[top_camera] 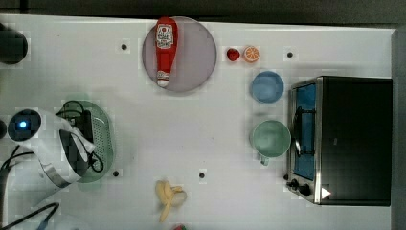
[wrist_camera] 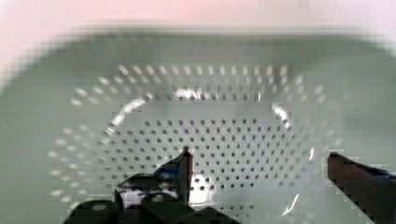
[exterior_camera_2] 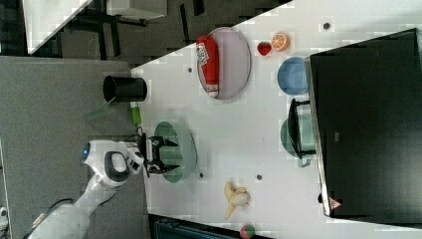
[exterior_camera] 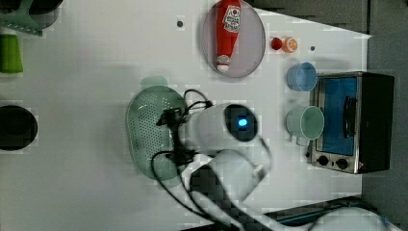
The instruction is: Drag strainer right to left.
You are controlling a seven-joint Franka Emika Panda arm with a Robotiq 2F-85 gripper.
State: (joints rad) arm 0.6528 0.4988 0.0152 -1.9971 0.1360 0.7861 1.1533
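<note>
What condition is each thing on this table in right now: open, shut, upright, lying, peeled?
Gripper: open, fingers spread over the strainer.
Strainer: upright, nothing in it.
Ketchup bottle: lying on the plate.
Banana: peeled open.
Toaster oven: door shut.
Green cup: upright.
Blue bowl: upright.

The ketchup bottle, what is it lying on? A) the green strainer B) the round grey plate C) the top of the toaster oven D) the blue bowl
B: in the top view the red ketchup bottle lies flat on the round grey plate, far from the strainer.
</note>
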